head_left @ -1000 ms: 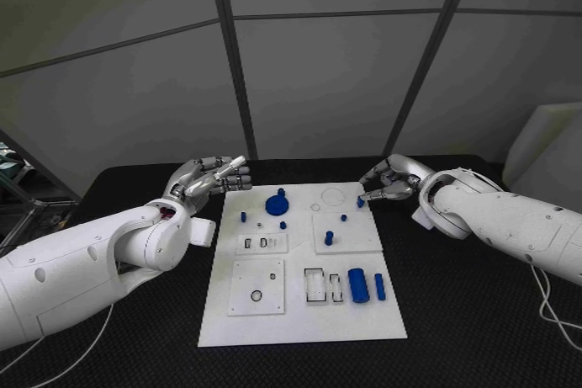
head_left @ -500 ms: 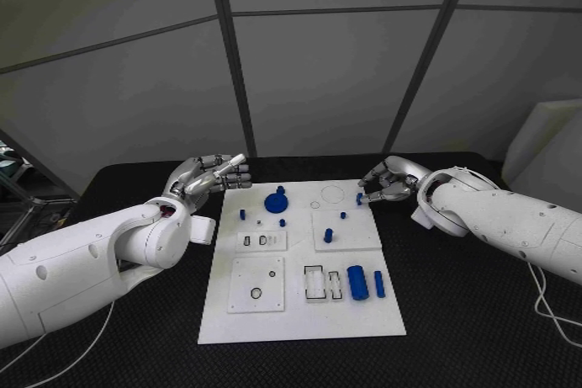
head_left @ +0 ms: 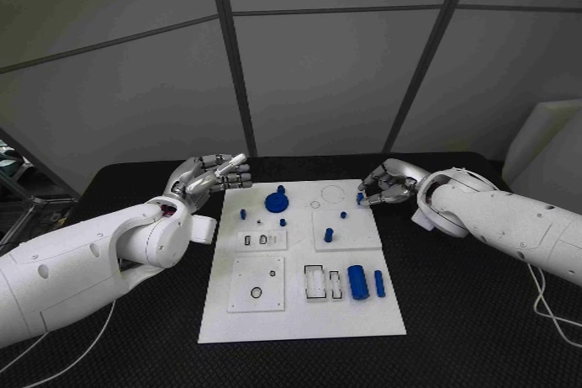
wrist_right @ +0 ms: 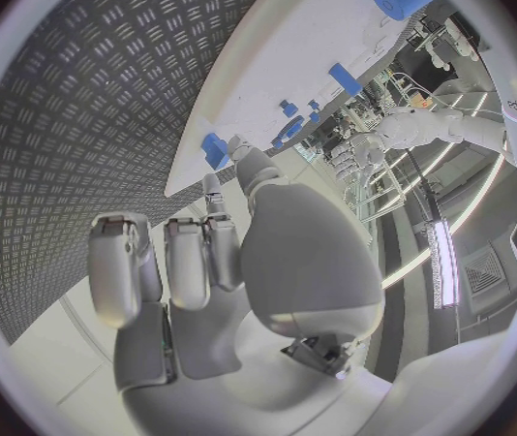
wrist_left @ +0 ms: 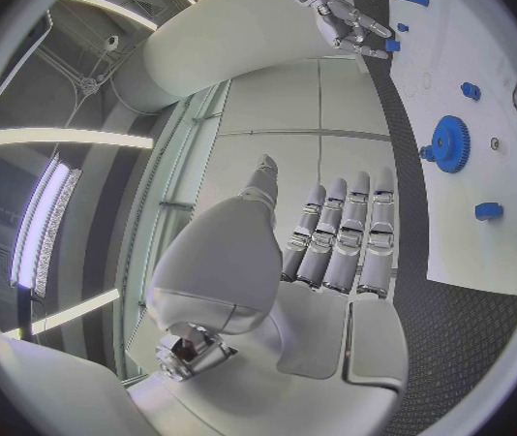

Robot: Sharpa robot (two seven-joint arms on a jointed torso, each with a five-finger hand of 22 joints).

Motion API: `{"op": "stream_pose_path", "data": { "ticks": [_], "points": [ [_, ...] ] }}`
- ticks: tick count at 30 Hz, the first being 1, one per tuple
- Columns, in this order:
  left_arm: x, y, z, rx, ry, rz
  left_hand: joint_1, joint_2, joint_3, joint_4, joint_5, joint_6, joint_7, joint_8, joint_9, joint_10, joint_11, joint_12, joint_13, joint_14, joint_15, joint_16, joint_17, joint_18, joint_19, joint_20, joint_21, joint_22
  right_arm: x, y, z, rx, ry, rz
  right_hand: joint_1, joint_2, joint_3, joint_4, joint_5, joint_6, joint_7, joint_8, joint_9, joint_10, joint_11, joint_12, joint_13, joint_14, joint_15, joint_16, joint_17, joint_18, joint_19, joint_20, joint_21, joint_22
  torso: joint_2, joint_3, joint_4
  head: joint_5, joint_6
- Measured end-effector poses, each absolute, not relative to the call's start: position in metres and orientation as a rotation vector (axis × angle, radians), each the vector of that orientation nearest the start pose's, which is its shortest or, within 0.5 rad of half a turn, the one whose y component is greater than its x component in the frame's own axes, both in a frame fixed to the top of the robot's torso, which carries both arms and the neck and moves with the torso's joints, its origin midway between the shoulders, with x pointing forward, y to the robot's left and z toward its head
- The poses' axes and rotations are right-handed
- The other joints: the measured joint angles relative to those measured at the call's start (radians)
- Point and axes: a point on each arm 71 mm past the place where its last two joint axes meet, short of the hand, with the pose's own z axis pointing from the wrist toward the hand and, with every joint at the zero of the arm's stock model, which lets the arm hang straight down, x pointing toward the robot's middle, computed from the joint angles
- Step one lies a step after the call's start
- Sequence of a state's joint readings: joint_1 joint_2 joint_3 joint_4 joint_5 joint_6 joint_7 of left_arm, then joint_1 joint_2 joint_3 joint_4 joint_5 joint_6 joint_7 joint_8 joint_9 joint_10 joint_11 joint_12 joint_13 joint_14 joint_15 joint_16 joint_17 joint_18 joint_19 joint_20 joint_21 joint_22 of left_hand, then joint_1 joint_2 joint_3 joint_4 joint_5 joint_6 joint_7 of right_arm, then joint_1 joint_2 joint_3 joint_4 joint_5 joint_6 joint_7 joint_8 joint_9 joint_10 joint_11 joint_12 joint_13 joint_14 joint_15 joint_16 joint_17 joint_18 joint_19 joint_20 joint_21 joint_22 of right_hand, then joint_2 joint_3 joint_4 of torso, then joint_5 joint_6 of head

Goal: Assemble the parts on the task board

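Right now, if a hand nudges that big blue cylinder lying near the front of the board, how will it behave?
The blue cylinder lies on its side on the flat task board, so it would probably roll sideways. It looks rigid and smooth, likely moulded plastic, so it may be light and slip between metal fingers.

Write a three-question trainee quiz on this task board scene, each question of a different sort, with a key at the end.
1. True or false: the left hand is holding the blue gear.
2. Multiple choice: where is the right hand? A) over the board's near edge, B) at the far right corner of the task board, by a small blue part, C) resting on the large blue cylinder.
3. Fill in: the large blue cylinder lies on the board beside a slimmer blue ____.

Key: 1 false, the hand's fingers are held straight, holding nothing, beside the board. 2 B. 3 bar.
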State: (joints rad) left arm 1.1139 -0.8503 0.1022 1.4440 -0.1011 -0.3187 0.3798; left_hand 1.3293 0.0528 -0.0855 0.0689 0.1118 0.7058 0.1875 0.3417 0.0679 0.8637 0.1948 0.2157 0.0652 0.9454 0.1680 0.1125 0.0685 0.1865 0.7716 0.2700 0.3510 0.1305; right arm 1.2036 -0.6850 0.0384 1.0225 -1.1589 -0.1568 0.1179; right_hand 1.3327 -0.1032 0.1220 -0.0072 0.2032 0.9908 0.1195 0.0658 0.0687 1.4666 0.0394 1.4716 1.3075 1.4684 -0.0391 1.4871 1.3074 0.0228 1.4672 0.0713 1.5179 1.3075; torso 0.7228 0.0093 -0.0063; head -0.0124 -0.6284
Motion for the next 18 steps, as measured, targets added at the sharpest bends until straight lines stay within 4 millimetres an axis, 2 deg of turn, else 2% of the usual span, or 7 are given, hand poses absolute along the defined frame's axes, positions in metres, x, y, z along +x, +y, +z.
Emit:
{"op": "stream_pose_path", "data": {
  "ticks": [6, 8, 12, 18],
  "points": [
    [0.5068, 0.2412, -0.1739, -1.092, 1.319, -1.483, 0.000, 0.000, 0.000, 0.000, 0.000, 0.000, 0.000, 0.000, 0.000, 0.000, 0.000, 0.000, 0.000, 0.000, 0.000, 0.000, 0.000, 0.000, 0.000, 0.000, 0.000, 0.000, 0.5695, -0.2679, -0.1925, 0.147, 1.740, 0.689, -0.002, 0.003, 0.003, -0.003, 0.000, 0.015, -0.001, 0.004, 0.001, 0.000, 0.000, 0.000, 0.000, 0.000, 0.000, 0.000, 0.000, 0.000, 0.000, 0.000, 0.000, 0.000, 0.000, -0.0001, 0.0000, 0.000, -0.002],
    [0.5068, 0.2413, -0.1739, -1.092, 1.319, -1.482, 0.000, 0.000, 0.000, 0.000, 0.000, 0.000, 0.000, 0.000, 0.000, 0.000, 0.000, 0.000, 0.000, 0.000, 0.000, 0.000, 0.000, 0.000, 0.000, 0.000, 0.000, 0.000, 0.5695, -0.2678, -0.1929, 0.145, 1.743, 0.688, -0.003, 0.011, 0.003, -0.003, 0.000, 0.016, -0.002, 0.004, 0.001, 0.000, 0.000, 0.000, 0.000, 0.000, 0.000, 0.000, 0.000, 0.000, 0.000, 0.000, 0.000, 0.000, 0.000, -0.0001, 0.0000, 0.000, -0.002],
    [0.5069, 0.2413, -0.1739, -1.092, 1.319, -1.482, 0.000, 0.000, 0.000, 0.000, 0.000, 0.000, 0.000, 0.000, 0.000, 0.000, 0.000, 0.000, 0.000, 0.000, 0.000, 0.000, 0.000, 0.000, 0.000, 0.000, 0.000, 0.000, 0.5697, -0.2680, -0.1936, 0.142, 1.746, 0.685, -0.004, 0.012, 0.005, -0.005, 0.000, 0.024, -0.004, 0.004, 0.002, 0.000, 0.000, 0.000, 0.000, 0.000, 0.000, 0.000, 0.000, 0.000, 0.000, 0.000, 0.000, 0.000, 0.000, -0.0001, 0.0000, 0.000, -0.003],
    [0.5069, 0.2414, -0.1740, -1.092, 1.319, -1.482, 0.000, 0.000, 0.000, 0.000, 0.000, 0.000, 0.000, 0.000, 0.000, 0.000, 0.000, 0.000, 0.000, 0.000, 0.000, 0.000, 0.000, 0.000, 0.000, 0.000, 0.000, 0.000, 0.5699, -0.2669, -0.1942, 0.138, 1.750, 0.684, -0.008, 0.026, 0.005, -0.005, 0.000, 0.036, -0.007, 0.008, 0.002, 0.000, 0.000, 0.000, 0.000, 0.000, 0.000, 0.000, 0.000, 0.000, 0.000, 0.000, 0.000, 0.000, 0.000, 0.0001, 0.0000, 0.001, -0.004]
  ]
}}
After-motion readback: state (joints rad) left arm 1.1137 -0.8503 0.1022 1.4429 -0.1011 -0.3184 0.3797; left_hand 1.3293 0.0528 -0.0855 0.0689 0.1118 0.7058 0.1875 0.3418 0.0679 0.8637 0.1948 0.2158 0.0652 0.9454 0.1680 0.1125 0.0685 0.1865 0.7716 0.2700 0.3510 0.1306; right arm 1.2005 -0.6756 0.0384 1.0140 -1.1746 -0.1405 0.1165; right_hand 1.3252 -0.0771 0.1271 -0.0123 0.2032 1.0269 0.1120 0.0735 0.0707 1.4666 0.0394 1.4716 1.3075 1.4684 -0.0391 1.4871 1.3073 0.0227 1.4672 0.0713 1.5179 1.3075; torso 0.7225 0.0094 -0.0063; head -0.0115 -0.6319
